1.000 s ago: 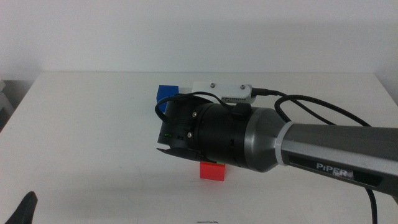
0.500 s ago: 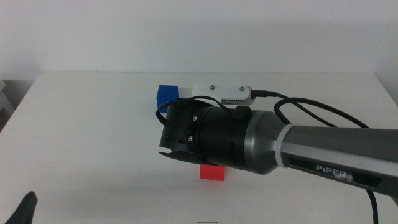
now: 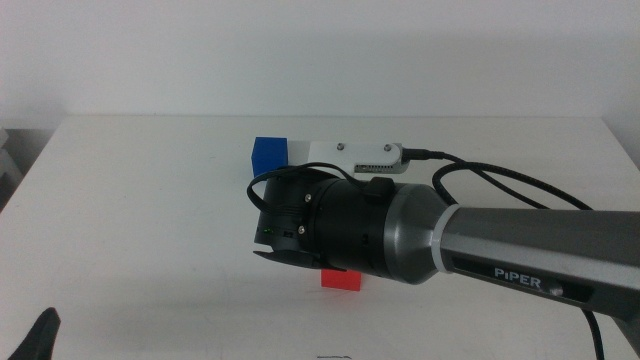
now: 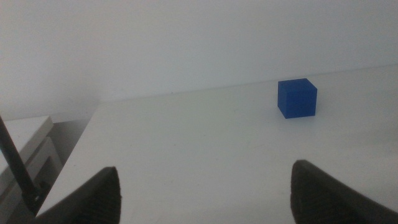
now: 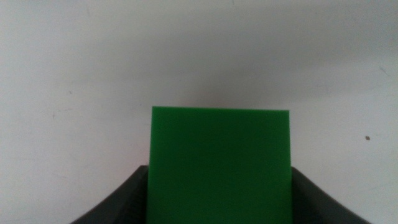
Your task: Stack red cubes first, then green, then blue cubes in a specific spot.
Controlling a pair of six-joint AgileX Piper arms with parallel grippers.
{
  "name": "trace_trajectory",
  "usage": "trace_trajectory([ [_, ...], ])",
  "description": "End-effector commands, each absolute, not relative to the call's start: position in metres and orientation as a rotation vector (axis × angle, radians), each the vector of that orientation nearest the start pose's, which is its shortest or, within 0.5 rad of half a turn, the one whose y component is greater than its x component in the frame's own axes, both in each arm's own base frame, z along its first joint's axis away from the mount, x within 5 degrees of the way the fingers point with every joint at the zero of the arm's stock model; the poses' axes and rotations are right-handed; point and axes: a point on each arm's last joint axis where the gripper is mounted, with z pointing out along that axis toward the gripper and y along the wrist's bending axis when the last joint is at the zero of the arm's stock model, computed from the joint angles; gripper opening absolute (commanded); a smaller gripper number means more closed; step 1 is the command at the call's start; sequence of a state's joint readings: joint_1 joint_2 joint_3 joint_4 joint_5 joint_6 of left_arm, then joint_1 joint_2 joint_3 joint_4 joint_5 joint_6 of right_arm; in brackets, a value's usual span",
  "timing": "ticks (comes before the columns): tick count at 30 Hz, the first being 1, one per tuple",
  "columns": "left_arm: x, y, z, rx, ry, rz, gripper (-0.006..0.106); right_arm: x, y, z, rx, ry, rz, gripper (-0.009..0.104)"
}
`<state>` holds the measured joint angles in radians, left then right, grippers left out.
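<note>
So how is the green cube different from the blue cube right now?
The green cube is held between the right gripper's dark jaws, while the blue cube sits free on the white table with nothing touching it. In the middle view the arm hides the green cube, but the blue cube shows plainly behind it. Both have plain matte faces.

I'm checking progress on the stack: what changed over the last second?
The right gripper, jaws shut on the green cube, sank lower over the red cube, hiding more of it in the middle view. The blue cube and the waiting left gripper stayed put.
</note>
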<state>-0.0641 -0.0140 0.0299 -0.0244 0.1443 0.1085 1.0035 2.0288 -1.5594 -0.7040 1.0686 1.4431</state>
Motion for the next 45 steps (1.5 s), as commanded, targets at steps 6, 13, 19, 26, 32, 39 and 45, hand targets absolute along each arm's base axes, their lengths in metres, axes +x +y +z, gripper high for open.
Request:
trace_trajectory([
  [6,0.055,-0.004,0.200,0.109,1.542,0.001,0.094,0.271,0.320,0.246,0.164,2.407,-0.081,0.053],
  [13,0.055,-0.004,0.200,0.109,1.542,0.001,0.094,0.273,0.322,0.247,0.153,2.401,-0.059,0.072],
  [19,0.055,-0.004,0.200,0.109,1.542,0.001,0.094,0.265,0.314,0.275,0.160,2.375,-0.012,0.074],
  [26,0.055,-0.004,0.200,0.109,1.542,0.001,0.094,0.223,0.281,0.377,0.004,2.216,0.171,0.074],
  [32,0.055,-0.004,0.200,0.109,1.542,0.001,0.094,0.198,0.217,0.429,-0.294,2.172,0.124,0.074],
  [39,0.055,-0.004,0.200,0.109,1.542,0.001,0.094,0.158,0.110,0.438,-0.432,2.062,0.142,0.074],
  [45,0.055,-0.004,0.200,0.109,1.542,0.001,0.094,0.094,0.064,0.427,-0.633,1.853,0.298,0.074],
])
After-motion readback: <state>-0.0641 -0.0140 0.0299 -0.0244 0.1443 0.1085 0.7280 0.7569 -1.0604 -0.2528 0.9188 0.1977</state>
